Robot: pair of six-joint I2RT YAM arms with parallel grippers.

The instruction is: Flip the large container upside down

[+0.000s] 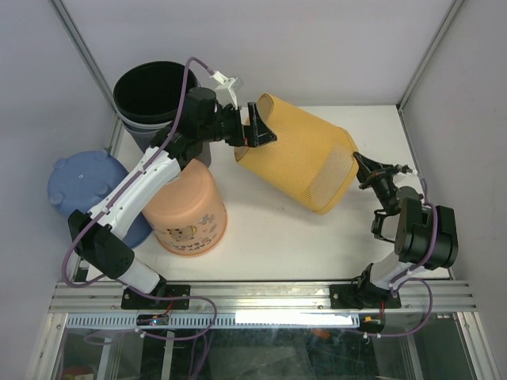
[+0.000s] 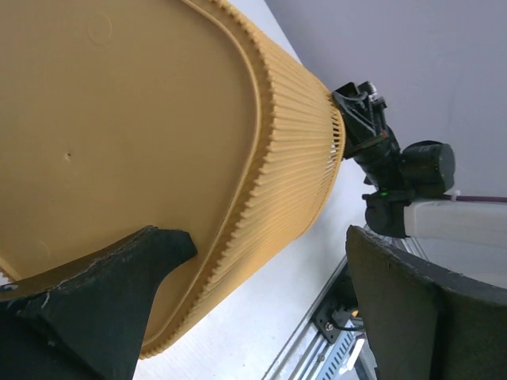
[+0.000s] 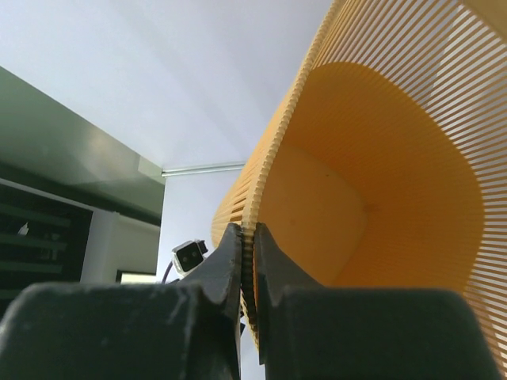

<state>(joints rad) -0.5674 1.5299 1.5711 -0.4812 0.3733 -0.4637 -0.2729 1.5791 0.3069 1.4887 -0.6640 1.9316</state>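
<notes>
The large container is a yellow slatted basket [image 1: 297, 154] lying tilted on its side in the middle of the white table, its open mouth toward the right. My right gripper [image 1: 363, 165] is shut on the basket's rim; the right wrist view shows the rim [image 3: 273, 158] pinched between both fingers [image 3: 248, 237]. My left gripper [image 1: 257, 127] is open at the basket's closed bottom [image 2: 119, 119]. In the left wrist view one finger [image 2: 119, 277] lies against that bottom, and the other finger [image 2: 428, 309] stands clear of it.
A peach bucket [image 1: 186, 210] stands upside down at the front left, under my left arm. A blue container [image 1: 79, 186] stands on the table at its left edge. A black bin [image 1: 154, 95] nested in a grey one stands at the back left. Walls enclose the table.
</notes>
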